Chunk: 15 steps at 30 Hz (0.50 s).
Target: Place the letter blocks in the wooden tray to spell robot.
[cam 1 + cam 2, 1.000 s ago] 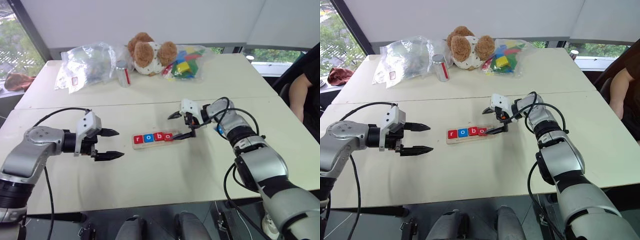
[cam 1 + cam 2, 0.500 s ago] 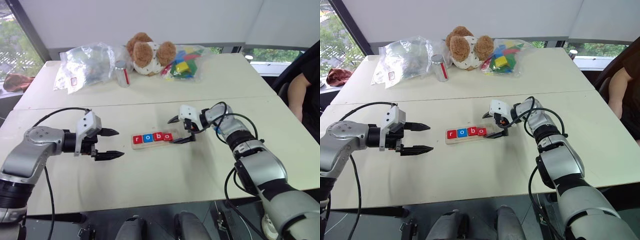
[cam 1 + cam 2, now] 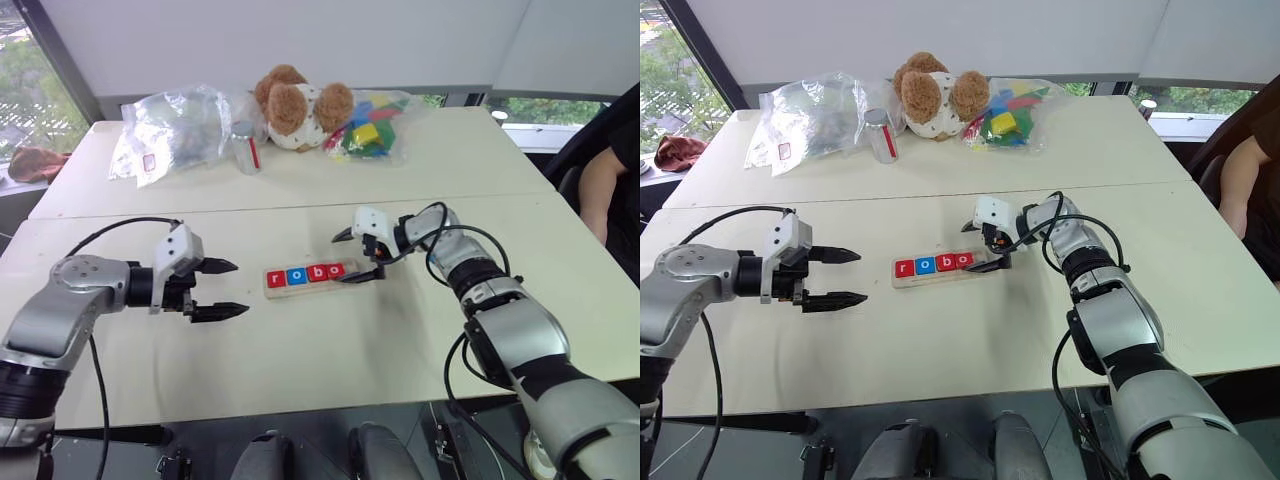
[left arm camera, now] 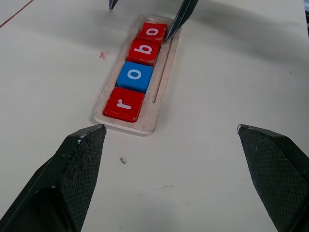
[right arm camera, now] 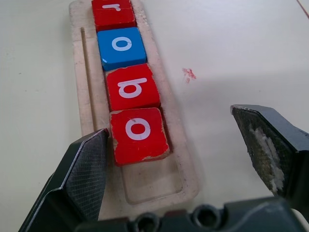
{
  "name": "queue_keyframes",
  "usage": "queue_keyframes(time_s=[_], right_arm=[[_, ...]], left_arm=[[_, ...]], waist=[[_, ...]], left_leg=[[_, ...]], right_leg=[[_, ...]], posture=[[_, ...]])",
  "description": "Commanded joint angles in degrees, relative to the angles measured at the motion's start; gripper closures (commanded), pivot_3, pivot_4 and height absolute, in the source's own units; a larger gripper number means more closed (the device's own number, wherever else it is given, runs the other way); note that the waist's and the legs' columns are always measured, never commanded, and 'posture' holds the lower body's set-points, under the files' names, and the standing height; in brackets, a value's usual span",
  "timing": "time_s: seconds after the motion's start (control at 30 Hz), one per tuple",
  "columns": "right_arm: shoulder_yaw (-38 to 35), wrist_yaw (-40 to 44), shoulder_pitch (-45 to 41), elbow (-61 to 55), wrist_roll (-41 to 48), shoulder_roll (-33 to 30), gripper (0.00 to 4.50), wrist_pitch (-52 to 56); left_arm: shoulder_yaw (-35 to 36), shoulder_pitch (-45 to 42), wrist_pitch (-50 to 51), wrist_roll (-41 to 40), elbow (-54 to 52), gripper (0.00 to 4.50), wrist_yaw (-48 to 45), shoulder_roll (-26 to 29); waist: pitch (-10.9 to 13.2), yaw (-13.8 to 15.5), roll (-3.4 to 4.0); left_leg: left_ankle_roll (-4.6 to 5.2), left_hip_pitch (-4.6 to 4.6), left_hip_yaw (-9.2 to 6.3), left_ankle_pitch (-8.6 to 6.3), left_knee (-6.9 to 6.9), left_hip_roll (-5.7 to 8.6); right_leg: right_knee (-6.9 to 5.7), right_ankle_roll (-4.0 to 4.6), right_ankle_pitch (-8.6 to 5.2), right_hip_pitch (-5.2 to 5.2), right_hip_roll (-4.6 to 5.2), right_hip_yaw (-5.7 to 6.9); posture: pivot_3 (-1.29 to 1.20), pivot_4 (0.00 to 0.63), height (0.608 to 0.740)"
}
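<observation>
On the pale counter [image 3: 300, 340] the wooden tray [image 3: 312, 278] lies lengthwise across the middle, between the two arms. Four letter blocks [image 3: 306, 273] sit in it in a row, touching one another: a red r [image 4: 124, 104], a blue o [image 4: 134, 76], a red b [image 4: 144, 50] and a red o [image 5: 139, 134], with one bare space left at the tray's right end. The right gripper [image 3: 350, 256] hangs at that end with its jaws spread wide and holding nothing; one finger tip is down beside the last red o, the other is raised clear on the far side. The left gripper [image 3: 228, 288] hovers well to the left of the tray, aimed toward it, jaws also spread and empty. At the far edge of the counter sit a teddy bear [image 3: 297, 107], a clear bag of coloured toy blocks [image 3: 368, 128] and another crumpled plastic bag [image 3: 172, 128]. A person's arm [image 3: 600, 190] shows at the right edge.
</observation>
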<state>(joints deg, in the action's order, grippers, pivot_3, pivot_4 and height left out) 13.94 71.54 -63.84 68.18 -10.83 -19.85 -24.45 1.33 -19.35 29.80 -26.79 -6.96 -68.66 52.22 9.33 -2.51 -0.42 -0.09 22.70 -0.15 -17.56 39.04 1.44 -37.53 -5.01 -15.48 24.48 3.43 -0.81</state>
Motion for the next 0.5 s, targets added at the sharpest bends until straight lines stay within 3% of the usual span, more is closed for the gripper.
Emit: queue_keyframes(time_s=[0.03,0.23,0.37,0.5], right_arm=[[-2.24,-4.20,-1.01,-2.51,0.95,-2.59,0.07,-2.02],[-5.20,-1.76,4.44,-11.72,5.91,-5.54,0.07,0.66],[-8.60,1.39,15.04,-34.50,14.06,-9.06,0.07,14.47],[-13.48,-5.40,25.54,-55.55,19.25,-11.84,0.07,30.97]], left_arm=[[0.82,-0.85,-0.44,-0.41,-0.70,0.00,-0.15,-0.26],[-0.85,-3.07,-0.62,0.01,0.66,0.00,-1.09,-1.58],[-1.04,-4.70,-0.48,-0.03,1.90,0.00,-2.19,-1.54],[-1.04,-6.56,-0.14,-0.73,3.11,0.00,-2.97,-2.04]], waist=[[0.00,0.06,0.00],[0.00,0.05,0.00],[0.00,0.29,0.00],[0.00,0.74,0.00]], left_leg=[[0.00,0.00,0.00,0.00,0.00,0.00],[0.00,0.00,-0.01,0.00,0.00,0.00],[0.01,0.02,-0.02,0.00,-0.01,-0.01],[0.04,0.18,-0.09,-0.02,0.06,-0.01]], right_leg=[[0.00,0.00,0.00,0.00,0.00,0.00],[0.01,0.00,0.00,-0.01,0.00,0.01],[0.00,-0.01,0.00,-0.01,0.00,0.01],[-0.01,-0.01,0.00,0.06,0.01,0.02]], posture=[[0.00,0.150,0.740],[0.00,0.150,0.740],[0.00,0.150,0.740],[0.00,0.150,0.740]])
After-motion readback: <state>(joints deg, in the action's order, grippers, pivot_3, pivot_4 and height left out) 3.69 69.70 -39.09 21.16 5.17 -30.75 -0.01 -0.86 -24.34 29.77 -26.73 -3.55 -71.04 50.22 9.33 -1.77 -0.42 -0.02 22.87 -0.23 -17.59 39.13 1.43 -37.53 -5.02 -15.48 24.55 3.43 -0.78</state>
